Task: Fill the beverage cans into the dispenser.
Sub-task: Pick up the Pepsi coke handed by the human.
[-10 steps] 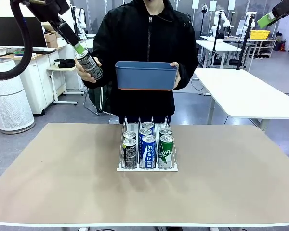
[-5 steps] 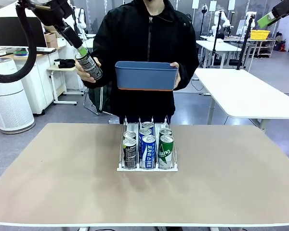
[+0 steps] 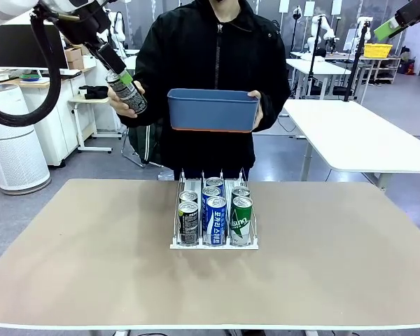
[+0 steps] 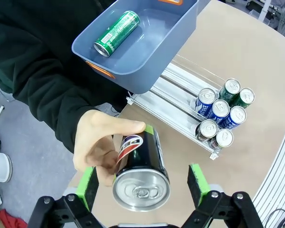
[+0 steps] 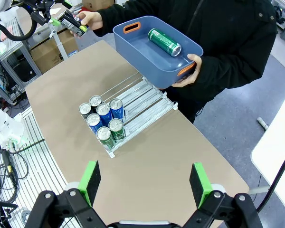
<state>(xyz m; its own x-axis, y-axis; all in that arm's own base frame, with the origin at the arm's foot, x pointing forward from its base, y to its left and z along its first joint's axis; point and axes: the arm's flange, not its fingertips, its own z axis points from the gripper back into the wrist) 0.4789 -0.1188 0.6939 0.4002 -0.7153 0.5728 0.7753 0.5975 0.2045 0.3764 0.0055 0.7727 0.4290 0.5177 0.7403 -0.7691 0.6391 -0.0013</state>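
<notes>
A person's hand (image 4: 97, 147) holds up a black can (image 4: 141, 173), silver top toward my left wrist camera. My left gripper (image 4: 142, 183) is open, one green pad on each side of that can with a gap on both sides. From the front, this can (image 3: 129, 96) is high at the far left. The white dispenser (image 3: 213, 245) sits mid-table with several cans (image 3: 215, 218) at its front: black-grey, blue and green. One green can (image 5: 164, 42) lies in the blue bin. My right gripper (image 5: 145, 183) hangs open, high above the table.
The person stands at the far side, holding the dark blue bin (image 3: 212, 112) at chest height above the dispenser's back end. The rear parts of the lanes (image 4: 175, 88) are bare. Bare tabletop (image 3: 91, 252) lies in front of the rack and to its left and right.
My left gripper has moved in a little closer around the black can in the person's hand. The right arm, bin and rack have not moved.
</notes>
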